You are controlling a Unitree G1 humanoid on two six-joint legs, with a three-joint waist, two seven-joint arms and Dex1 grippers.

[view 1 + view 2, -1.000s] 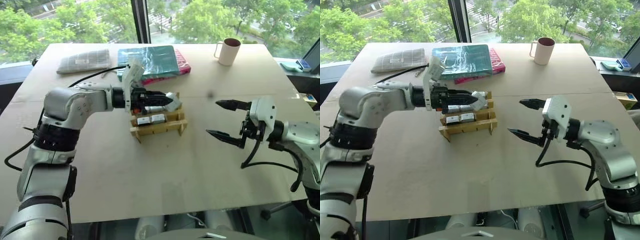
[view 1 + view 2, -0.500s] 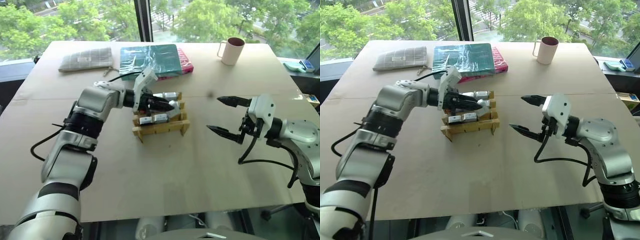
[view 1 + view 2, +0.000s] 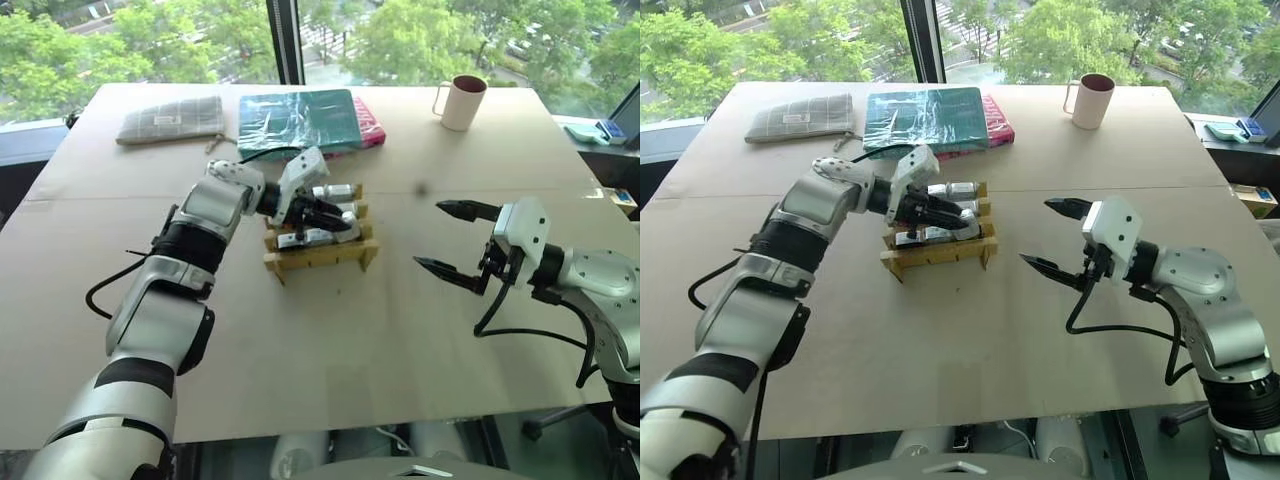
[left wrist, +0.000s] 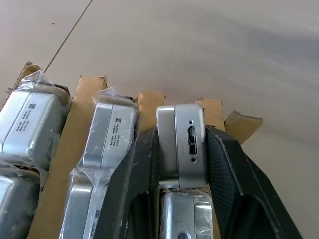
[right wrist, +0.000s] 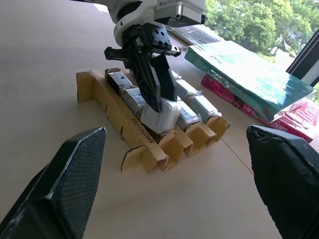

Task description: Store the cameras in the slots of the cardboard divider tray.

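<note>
Camera [image 4: 182, 144] upright in left tool [image 5: 155, 102], port end up, apparently entering tray [image 5: 144, 149] slot

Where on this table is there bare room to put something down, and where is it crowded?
The near half of the table, in front of the cardboard divider tray, is bare. So is the far stretch between the teal book and the mug. It is crowded at the tray, where the left claw holds a camera.
</note>
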